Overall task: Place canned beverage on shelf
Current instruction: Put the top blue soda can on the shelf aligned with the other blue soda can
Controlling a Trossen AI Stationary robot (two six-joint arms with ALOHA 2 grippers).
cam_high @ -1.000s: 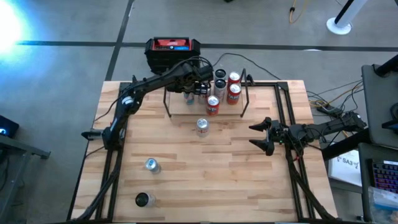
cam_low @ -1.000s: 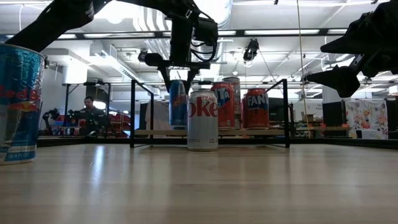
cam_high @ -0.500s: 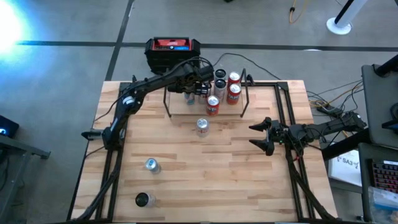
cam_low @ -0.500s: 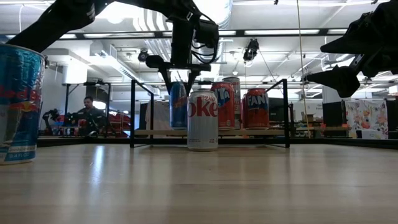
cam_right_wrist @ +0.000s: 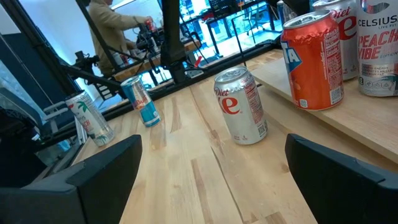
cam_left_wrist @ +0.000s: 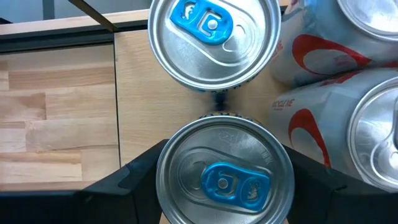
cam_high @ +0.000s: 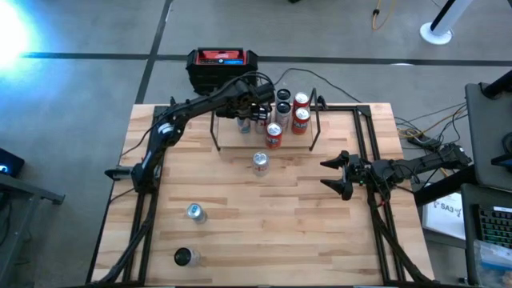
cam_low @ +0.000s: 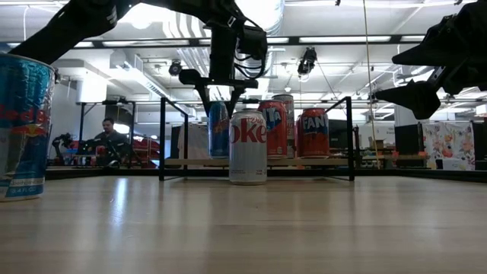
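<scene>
Left gripper [cam_low: 219,97] reaches over the shelf [cam_high: 264,134] at the far side of the desk [cam_high: 264,216], fingers [cam_left_wrist: 124,186] closed snugly on a blue can [cam_left_wrist: 224,171] with a blue pull tab, one finger on each side. In the low view that can [cam_low: 218,128] hangs upright at the shelf's left part; whether its base touches the light wood board cannot be told. Second blue-tabbed can [cam_left_wrist: 214,40] stands just beside it on the board, seen in the left wrist view. Further along the shelf: orange Fanta can [cam_low: 313,132], another orange can [cam_low: 272,128], a tall Celsius can [cam_right_wrist: 379,43] behind them. Diet Coke can [cam_low: 248,146] stands upright on the desk just in front of the shelf, apart from it. Two more cans on the near left of the desk: silver-topped one [cam_high: 194,211] and dark-topped one [cam_high: 184,257]. Right gripper [cam_high: 334,173] waits above the right side of the desk, fingers spread wide, holding nothing. Black box with red top [cam_high: 222,66] sits beyond the desk's far edge. A person [cam_low: 110,138] is seated in the room behind.
</scene>
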